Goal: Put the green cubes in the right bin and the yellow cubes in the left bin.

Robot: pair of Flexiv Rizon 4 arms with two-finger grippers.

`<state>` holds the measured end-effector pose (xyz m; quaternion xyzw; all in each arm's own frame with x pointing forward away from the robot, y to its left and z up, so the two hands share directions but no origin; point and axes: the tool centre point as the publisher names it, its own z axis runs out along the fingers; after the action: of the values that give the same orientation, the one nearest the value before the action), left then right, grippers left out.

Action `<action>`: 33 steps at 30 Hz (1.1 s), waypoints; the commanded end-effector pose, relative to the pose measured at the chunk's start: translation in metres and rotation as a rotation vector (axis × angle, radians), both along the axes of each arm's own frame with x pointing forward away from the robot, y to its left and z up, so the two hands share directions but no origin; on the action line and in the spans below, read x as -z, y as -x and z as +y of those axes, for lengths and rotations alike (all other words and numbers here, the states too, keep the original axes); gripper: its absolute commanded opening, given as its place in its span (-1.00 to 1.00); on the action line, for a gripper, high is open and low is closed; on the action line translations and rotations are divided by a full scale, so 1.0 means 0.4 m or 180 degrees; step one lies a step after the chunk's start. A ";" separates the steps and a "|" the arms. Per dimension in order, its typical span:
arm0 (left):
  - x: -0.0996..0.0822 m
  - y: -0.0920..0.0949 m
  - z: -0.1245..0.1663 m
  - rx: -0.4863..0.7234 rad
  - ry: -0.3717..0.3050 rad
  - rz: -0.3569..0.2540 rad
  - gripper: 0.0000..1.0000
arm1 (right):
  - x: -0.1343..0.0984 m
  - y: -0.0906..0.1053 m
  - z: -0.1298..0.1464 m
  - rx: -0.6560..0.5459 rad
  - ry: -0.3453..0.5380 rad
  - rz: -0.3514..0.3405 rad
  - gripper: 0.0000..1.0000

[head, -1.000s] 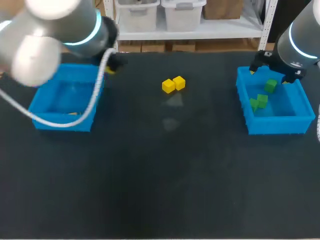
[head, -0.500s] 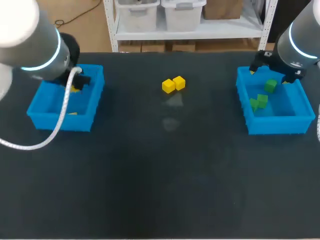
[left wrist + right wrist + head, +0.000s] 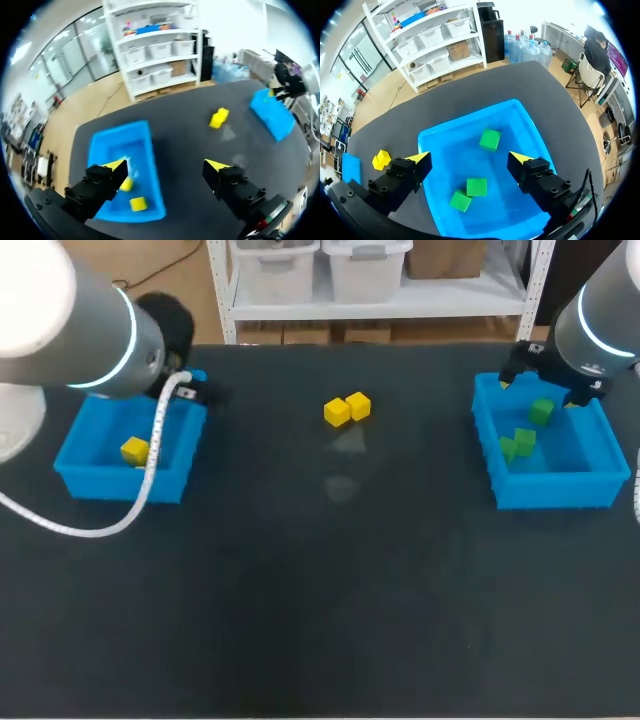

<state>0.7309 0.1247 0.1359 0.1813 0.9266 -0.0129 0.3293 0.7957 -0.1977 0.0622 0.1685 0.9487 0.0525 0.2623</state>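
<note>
The left blue bin [image 3: 85,455] holds a yellow cube [image 3: 134,450]. In the left wrist view this bin [image 3: 105,150] shows two yellow cubes [image 3: 138,203], one partly behind a fingertip. My left gripper [image 3: 166,166] hangs open and empty above the bin's inner edge. Two more yellow cubes [image 3: 347,408] sit touching on the table's far middle. The right blue bin [image 3: 560,488] holds three green cubes [image 3: 490,139], [image 3: 476,187], [image 3: 460,200]. My right gripper [image 3: 470,158] hovers open and empty over that bin [image 3: 530,125].
The dark tabletop [image 3: 330,580] stretches between the two bins. My left arm [image 3: 70,320] bulks over the table's far left corner with its white cable [image 3: 150,475] draped across the left bin. My right arm [image 3: 600,310] stands at the far right corner.
My left arm carried a yellow cube from beside the bin to over it and let go. The cube now lies in the left bin and the gripper has opened. The right arm stayed still.
</note>
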 end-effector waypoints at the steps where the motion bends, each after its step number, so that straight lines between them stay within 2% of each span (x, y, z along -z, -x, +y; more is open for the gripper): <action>1: 0.012 -0.052 -0.081 0.0440 0.0212 0.0098 1.00 | 0.001 0.003 0.000 0.0006 0.0005 -0.0014 1.00; 9: 0.054 -0.107 -0.269 0.1037 0.0100 0.0240 1.00 | 0.001 0.003 0.000 0.0006 0.0005 -0.0014 1.00; 17: 0.118 -0.133 -0.402 0.1435 0.0010 0.0490 1.00 | 0.001 0.003 0.000 0.0006 0.0005 -0.0014 1.00; 24: 0.187 -0.128 -0.468 0.1629 -0.0158 0.0726 1.00 | 0.001 0.003 0.000 0.0006 0.0005 -0.0014 1.00; 33: 0.257 -0.127 -0.489 0.1654 -0.0240 0.0945 1.00 | 0.001 0.003 0.000 0.0006 0.0005 -0.0014 1.00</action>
<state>0.7716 -0.0642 0.0433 0.4175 0.8846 -0.0927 0.1858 0.7957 -0.1977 0.0622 0.1685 0.9487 0.0525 0.2623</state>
